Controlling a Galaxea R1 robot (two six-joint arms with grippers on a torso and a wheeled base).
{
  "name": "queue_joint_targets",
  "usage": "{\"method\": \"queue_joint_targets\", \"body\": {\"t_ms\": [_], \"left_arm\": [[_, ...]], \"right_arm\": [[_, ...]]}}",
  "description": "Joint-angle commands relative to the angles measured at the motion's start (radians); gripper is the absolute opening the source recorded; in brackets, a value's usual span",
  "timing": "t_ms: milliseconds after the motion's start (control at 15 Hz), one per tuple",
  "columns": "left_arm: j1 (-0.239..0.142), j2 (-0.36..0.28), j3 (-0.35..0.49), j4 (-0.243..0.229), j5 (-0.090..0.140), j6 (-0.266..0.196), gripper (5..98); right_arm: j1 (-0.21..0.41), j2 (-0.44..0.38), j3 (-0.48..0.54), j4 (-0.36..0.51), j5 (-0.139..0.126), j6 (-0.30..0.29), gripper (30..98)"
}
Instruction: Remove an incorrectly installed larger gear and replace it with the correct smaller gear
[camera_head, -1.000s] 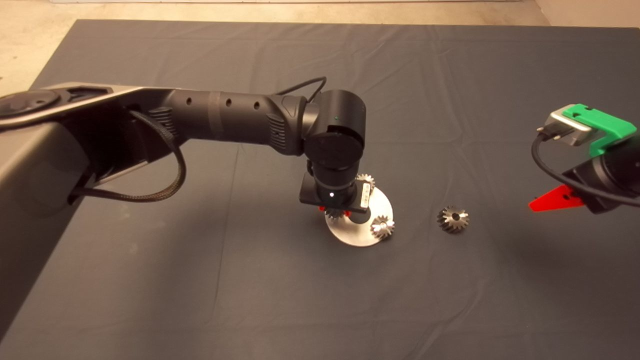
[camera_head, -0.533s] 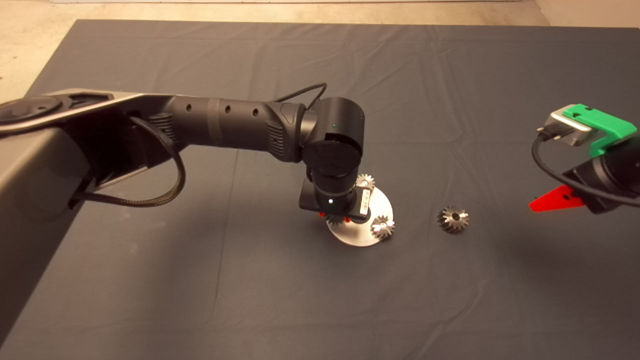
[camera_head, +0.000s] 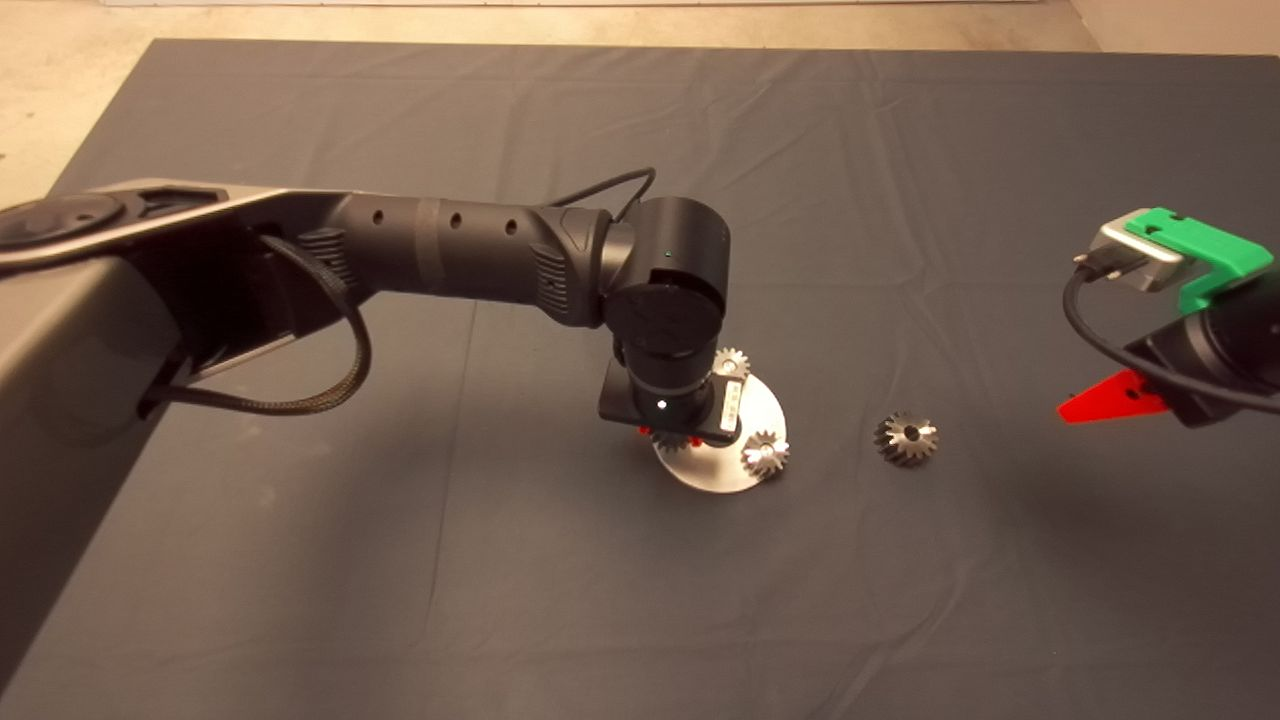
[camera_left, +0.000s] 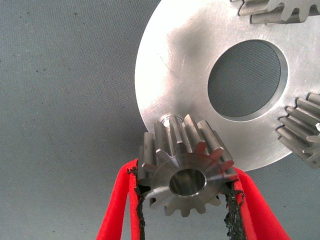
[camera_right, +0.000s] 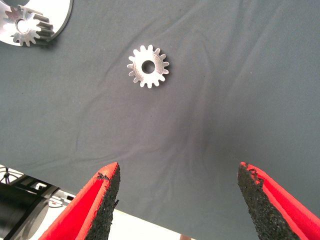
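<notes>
My left gripper (camera_left: 186, 172) is shut on the smaller gear (camera_left: 186, 176), a shiny steel gear with a round centre hole. It holds the gear at the near-left rim of a round steel plate (camera_left: 175, 60). In the head view the wrist hides most of this; only the gear's edge (camera_head: 664, 439) shows. Two matching small gears (camera_head: 732, 361) (camera_head: 765, 453) sit on the plate (camera_head: 715, 472). The larger gear (camera_head: 906, 439) lies loose on the mat right of the plate and also shows in the right wrist view (camera_right: 148, 66). My right gripper (camera_right: 177, 182) is open and empty, parked at the right edge (camera_head: 1090, 405).
The plate has a wide round centre hole (camera_left: 247, 79) with mat showing through. The left arm (camera_head: 450, 255) spans the mat from the left. The dark mat (camera_head: 500, 580) has shallow wrinkles. Pale floor (camera_head: 60, 80) lies beyond its far left edge.
The left wrist shifted slightly over the plate's left rim with the small gear still held, then stayed still. The right arm and the loose gear have not moved.
</notes>
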Motion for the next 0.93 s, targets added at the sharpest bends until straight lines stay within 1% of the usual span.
{"method": "queue_joint_targets", "body": {"t_ms": [0,133,200,333,867], "left_arm": [[-0.017,0.001,0.018,0.005,0.091,-0.003,27.7],[-0.017,0.004,0.013,0.005,0.092,-0.003,27.6],[-0.017,0.004,0.013,0.005,0.102,-0.003,27.6],[-0.017,0.007,0.011,0.008,0.132,-0.003,27.6],[-0.017,0.014,-0.002,0.008,0.132,-0.003,27.6]], "right_arm": [[0.018,0.000,0.004,0.036,-0.001,-0.004,62.8],[0.018,0.000,0.004,0.034,-0.001,-0.004,62.8],[0.018,0.000,0.004,0.034,-0.001,-0.004,62.8],[0.018,0.000,0.004,0.034,-0.001,-0.004,62.8],[0.018,0.002,0.004,0.034,-0.001,-0.004,62.8]]}}
